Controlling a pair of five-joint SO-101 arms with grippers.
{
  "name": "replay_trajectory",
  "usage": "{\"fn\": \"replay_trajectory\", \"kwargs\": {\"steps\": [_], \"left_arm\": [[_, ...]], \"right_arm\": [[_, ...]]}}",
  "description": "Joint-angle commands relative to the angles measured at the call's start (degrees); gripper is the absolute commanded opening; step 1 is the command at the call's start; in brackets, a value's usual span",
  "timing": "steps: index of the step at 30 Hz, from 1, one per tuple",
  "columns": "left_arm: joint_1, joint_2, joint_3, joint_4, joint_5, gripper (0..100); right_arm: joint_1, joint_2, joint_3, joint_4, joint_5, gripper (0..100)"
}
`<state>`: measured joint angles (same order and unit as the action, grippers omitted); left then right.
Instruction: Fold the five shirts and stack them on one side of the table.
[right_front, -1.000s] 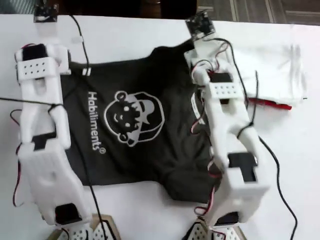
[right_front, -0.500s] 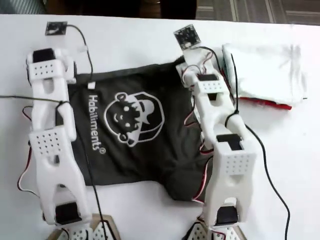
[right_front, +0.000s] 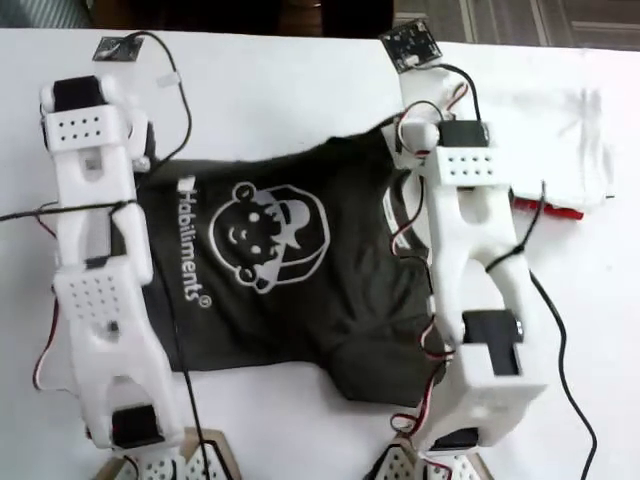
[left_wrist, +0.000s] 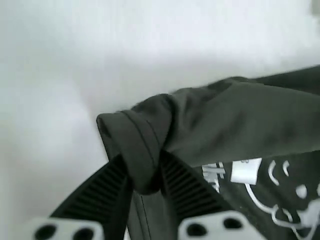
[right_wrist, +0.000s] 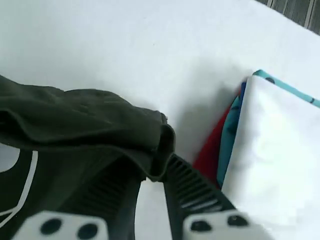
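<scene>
The left fingers (left_wrist: 102, 195) and right fingers (right_wrist: 195, 192) each pinched a far corner of the black shirt (right_front: 300, 300), its body stretching back behind them.

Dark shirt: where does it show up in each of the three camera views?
High view: the dark shirt lies spread at the centre of the picture.
Left wrist view: its rolled edge is pinched in the left gripper.
Right wrist view: its edge is pinched in the right gripper, near the folded stack.
Shared landmark: the white table under it.
</scene>
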<state>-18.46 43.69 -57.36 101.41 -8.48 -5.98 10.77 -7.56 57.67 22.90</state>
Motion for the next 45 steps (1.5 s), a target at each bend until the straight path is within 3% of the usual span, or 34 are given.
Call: {"fn": "replay_trajectory", "kwargs": {"steps": [1,9,17,25,29,40,45], "left_arm": [[0.3,-16.9,16.7,1.0,-0.7,2],[-1.2,-45.4,56.5,-5.0,-2.4,3],[-2.1,-61.5,83.3,-12.4,-7.9,3],[-4.0,-66.5,94.5,-13.4,-8.4,3],[-4.0,-68.0,97.8,-13.8,-8.7,3],[-5.6,-68.8,100.3,-13.0,-12.0,3],[-5.6,-68.7,102.5,-14.6,-13.4,3]], "right_arm": [[0.7,-7.4,-2.4,6.5,0.5,1.9],[0.7,-17.2,3.6,23.8,0.3,1.9],[0.7,-39.3,35.1,18.0,3.3,1.9],[1.2,-63.7,56.1,17.7,9.1,1.9],[0.7,-70.8,60.7,22.6,10.0,1.9],[1.7,-73.8,67.7,23.8,12.5,1.9],[1.9,-73.8,72.6,23.1,19.8,1.9]]}}
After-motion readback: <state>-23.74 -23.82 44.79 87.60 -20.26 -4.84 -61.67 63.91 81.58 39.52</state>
